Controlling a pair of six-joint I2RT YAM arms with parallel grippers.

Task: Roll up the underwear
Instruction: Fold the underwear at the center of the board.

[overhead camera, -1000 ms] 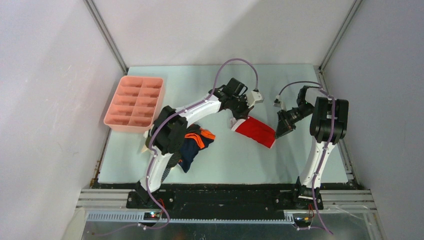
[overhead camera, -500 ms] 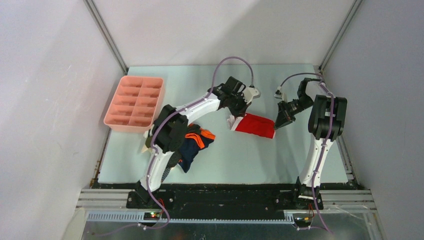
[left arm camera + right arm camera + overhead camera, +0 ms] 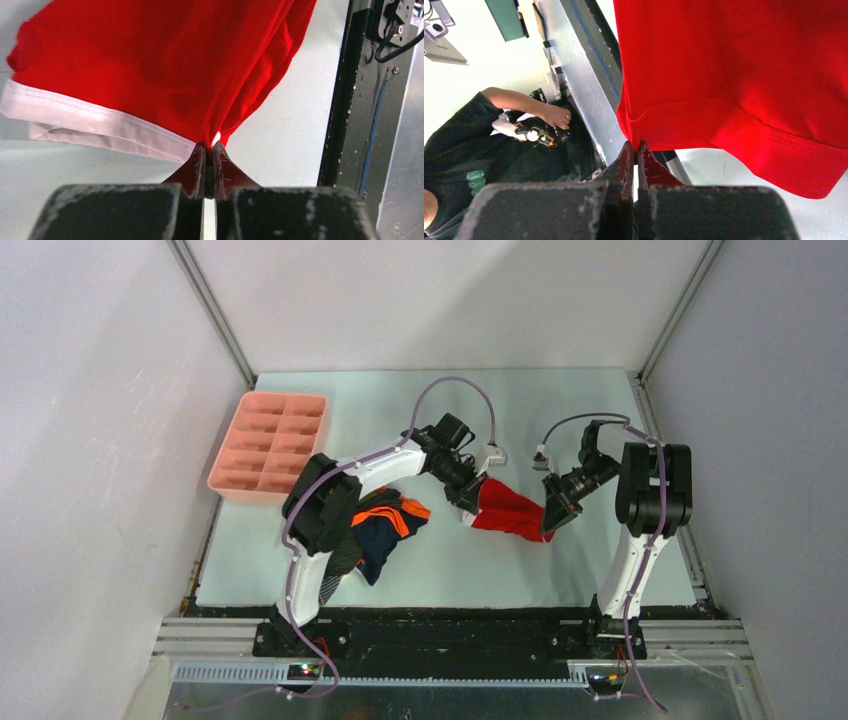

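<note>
The red soft cloth brief with white waistband (image 3: 508, 512) is now being lifted off the pale tabletop (image 3: 560, 420), nearer than before; the left claw (image 3: 210, 155) is pinching its waistband; the right claw (image 3: 635, 150) is pinching its hem; probably repositioning it for rolling.

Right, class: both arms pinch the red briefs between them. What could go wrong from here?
The left fingers and right fingers each pinch only a thin edge of the red briefs; one may slip.
The bunched cloth may land creased and roll unevenly.
The left arm sits over the other underwear and could drag it.
</note>
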